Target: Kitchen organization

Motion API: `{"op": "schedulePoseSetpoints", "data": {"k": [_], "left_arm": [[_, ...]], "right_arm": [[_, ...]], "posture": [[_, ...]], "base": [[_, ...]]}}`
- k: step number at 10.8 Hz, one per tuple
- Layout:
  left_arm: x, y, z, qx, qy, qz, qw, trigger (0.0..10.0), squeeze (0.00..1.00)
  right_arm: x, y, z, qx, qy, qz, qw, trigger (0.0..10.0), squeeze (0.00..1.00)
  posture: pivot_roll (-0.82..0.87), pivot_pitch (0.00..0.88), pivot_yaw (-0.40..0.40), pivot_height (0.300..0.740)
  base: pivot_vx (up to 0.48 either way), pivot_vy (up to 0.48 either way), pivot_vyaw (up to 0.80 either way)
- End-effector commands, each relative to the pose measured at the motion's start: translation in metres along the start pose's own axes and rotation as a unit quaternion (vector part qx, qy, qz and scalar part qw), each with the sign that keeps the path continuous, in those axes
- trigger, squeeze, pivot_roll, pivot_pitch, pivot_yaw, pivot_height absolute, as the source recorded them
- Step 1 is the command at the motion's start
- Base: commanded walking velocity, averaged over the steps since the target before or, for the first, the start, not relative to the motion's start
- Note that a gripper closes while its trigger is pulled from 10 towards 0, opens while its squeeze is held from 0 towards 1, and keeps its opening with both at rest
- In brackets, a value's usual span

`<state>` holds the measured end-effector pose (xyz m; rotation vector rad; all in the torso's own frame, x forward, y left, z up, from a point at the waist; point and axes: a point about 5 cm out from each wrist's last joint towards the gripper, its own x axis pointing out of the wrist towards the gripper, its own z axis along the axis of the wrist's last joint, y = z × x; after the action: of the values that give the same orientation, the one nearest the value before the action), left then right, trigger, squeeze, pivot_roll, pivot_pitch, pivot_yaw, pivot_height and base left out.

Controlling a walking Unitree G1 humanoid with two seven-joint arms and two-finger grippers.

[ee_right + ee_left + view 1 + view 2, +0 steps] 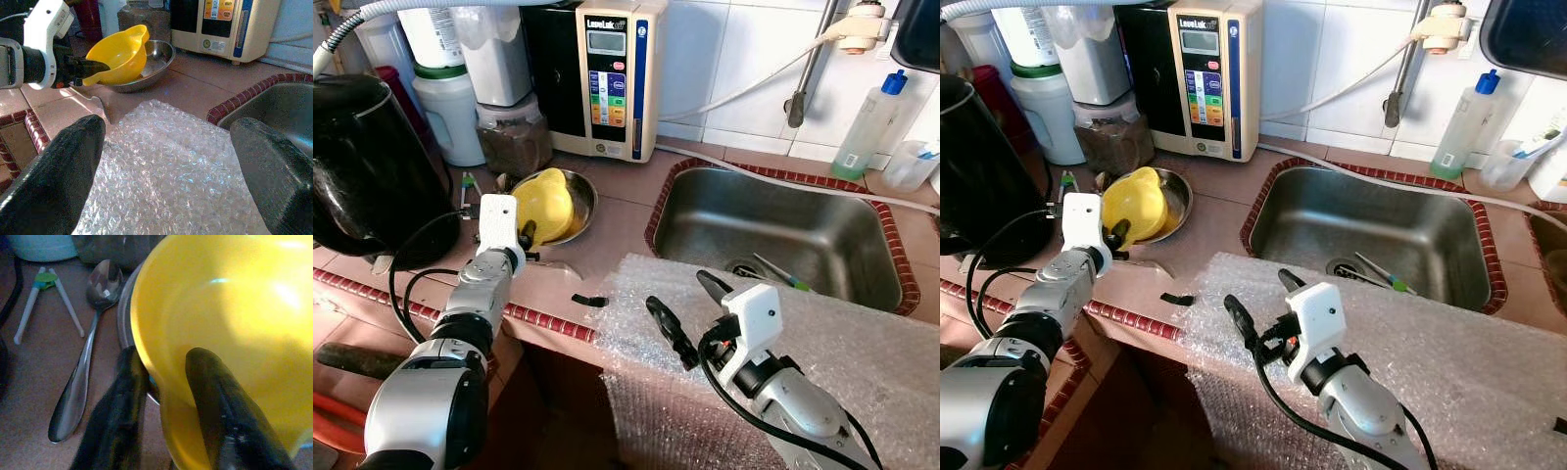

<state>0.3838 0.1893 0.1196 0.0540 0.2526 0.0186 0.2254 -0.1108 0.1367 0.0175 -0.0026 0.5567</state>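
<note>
On the counter left of the sink [773, 235], yellow bowl [544, 204] sits tilted in steel dish [579, 196], left gripper [164, 396] probably clamping its near rim w/ 2 fingers astride, right gripper [690, 311] spread open over bubble wrap [862, 343].

Right pincer [166, 171] spread wide over bubble wrap [171, 166]; left pincer [93, 68] grips the yellow bowl [120, 54] rim

— What did you count on my feed?
— I saw one yellow bowl [544, 203], one steel dish [579, 201], one spoon [83, 367].
— And the sink?
— One sink [783, 230], one bubble-wrap sheet [862, 343], one bottle by it.
</note>
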Motion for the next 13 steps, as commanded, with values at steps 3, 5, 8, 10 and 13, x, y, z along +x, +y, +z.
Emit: {"op": "schedulePoseSetpoints", "data": {"k": [3,5,8,10,13], "left_arm": [[0.001,-0.003,0.006,-0.011,-0.012,-0.010,1.000,0.0,0.00],[0.001,-0.004,0.011,-0.028,-0.031,-0.013,0.999,0.0,0.00],[0.001,-0.005,0.010,-0.029,-0.030,-0.012,0.999,0.0,0.00],[0.001,-0.005,0.013,-0.028,-0.041,-0.011,0.999,0.0,0.00],[-0.001,-0.011,0.028,-0.030,-0.108,-0.040,0.993,0.0,0.00]], "right_arm": [[0.001,-0.001,0.002,-0.005,-0.004,-0.002,1.000,10.0,0.00],[0.001,-0.002,0.002,-0.007,-0.004,-0.003,1.000,10.0,0.00],[-0.001,-0.003,0.002,-0.009,-0.003,-0.005,1.000,10.0,0.00],[-0.001,-0.004,0.002,-0.010,-0.002,-0.007,1.000,10.0,0.00],[0.000,-0.005,0.001,-0.009,-0.004,-0.011,1.000,10.0,0.00]], "posture": [[-0.02,0.000,0.058,0.740],[-0.02,0.000,0.055,0.740],[-0.02,0.000,0.057,0.740],[-0.02,0.000,0.058,0.740],[-0.02,0.000,0.059,0.740]], "base": [[0.000,0.000,0.00],[0.000,0.000,0.00],[0.000,0.000,0.00],[0.000,0.000,0.00],[0.000,0.000,0.00]]}}
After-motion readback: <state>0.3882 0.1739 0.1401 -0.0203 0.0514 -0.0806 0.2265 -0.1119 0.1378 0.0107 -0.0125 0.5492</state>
